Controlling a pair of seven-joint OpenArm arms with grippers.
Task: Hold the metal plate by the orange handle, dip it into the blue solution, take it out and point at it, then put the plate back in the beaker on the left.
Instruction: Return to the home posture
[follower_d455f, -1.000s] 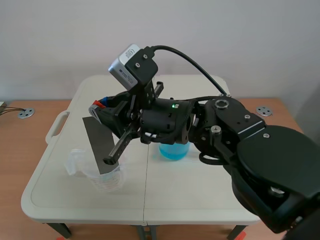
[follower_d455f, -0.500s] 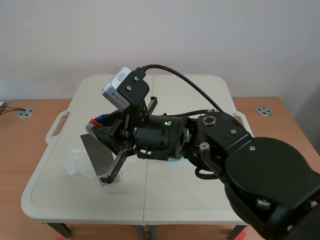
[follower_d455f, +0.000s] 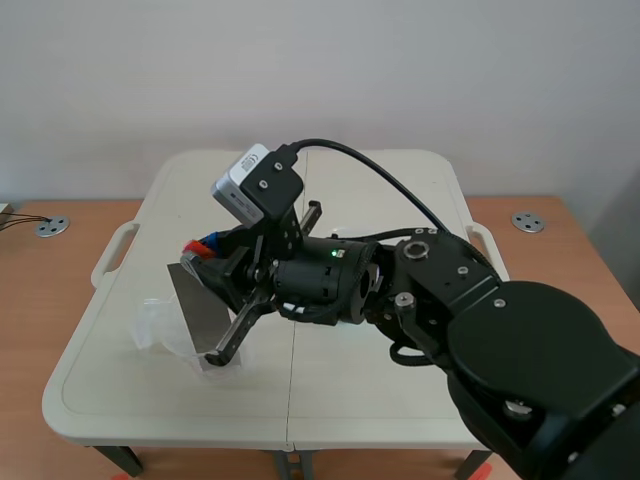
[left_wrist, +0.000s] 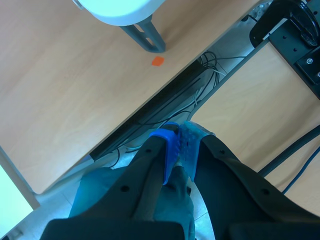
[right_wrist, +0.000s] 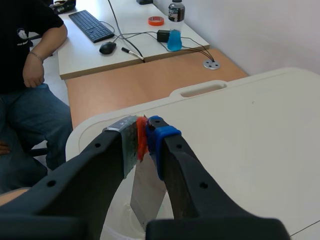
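Orange handle (right_wrist: 141, 143) pinched in right pincer (right_wrist: 144, 135), plate (right_wrist: 148, 192) standing in beaker (follower_d455f: 153, 326); left pincer (left_wrist: 179, 143) closed empty, person (right_wrist: 25, 80) nearby.

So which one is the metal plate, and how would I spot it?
Start at the white table and go to the clear beaker on its left side. The metal plate is the flat grey sheet hanging into it, held by an orange handle pinched between black fingers.
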